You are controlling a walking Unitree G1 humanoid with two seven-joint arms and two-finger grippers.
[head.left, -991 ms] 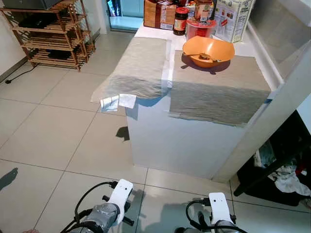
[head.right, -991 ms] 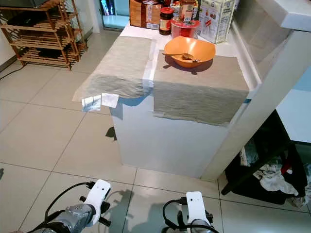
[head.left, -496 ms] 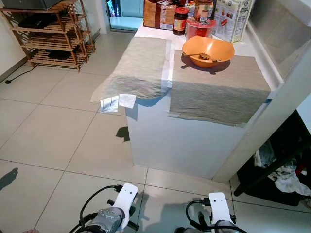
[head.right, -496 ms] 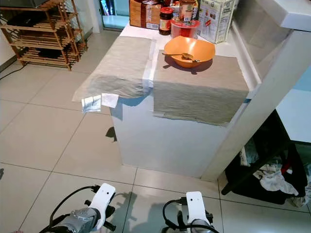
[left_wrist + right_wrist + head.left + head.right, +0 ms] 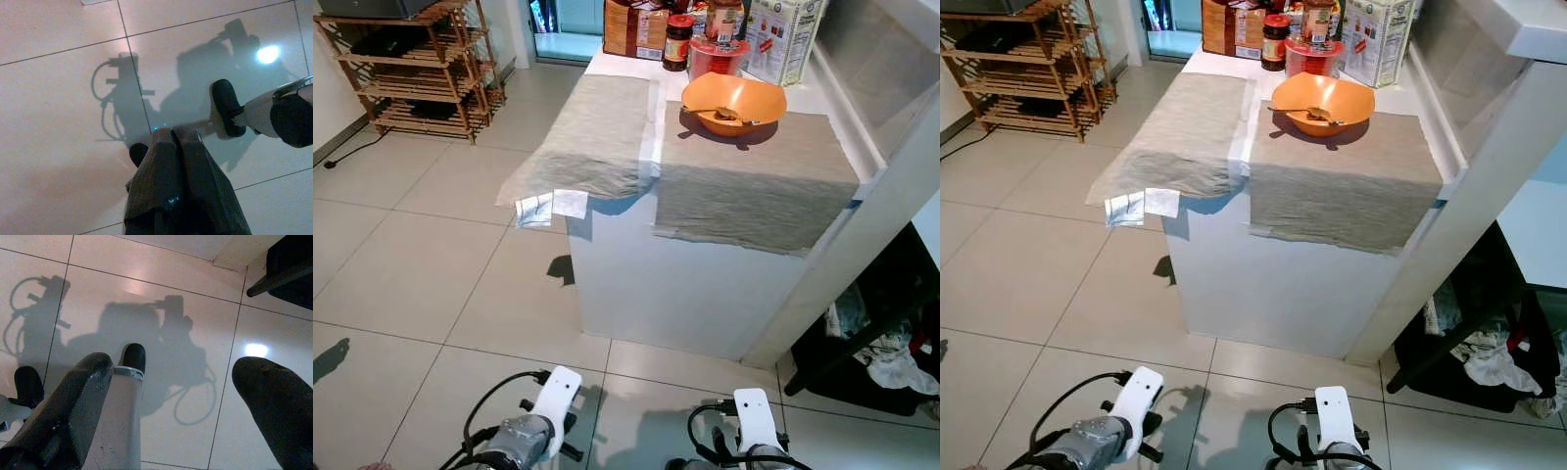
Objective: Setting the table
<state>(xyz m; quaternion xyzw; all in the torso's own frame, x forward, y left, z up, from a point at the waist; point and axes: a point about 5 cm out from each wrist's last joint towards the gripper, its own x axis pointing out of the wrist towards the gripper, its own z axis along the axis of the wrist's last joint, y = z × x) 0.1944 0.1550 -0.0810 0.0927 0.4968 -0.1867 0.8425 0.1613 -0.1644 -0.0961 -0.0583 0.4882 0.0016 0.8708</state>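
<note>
**Arms low, table ahead**

Left gripper [image 5: 183, 147] pressed together, right gripper [image 5: 176, 396] spread, both empty over floor tiles. Orange bowl [image 5: 732, 102] sits far ahead, above them, on 1 of 2 placemats [image 5: 754, 186]. Risk: overhanging mat snags during approach, dragging bowl off.

You see two grey placemats [image 5: 595, 137] [image 5: 754, 176] lying side by side on the white table [image 5: 685, 284], front edges hanging over. The orange bowl [image 5: 732, 101], upright, stands on the right one's far edge.
</note>
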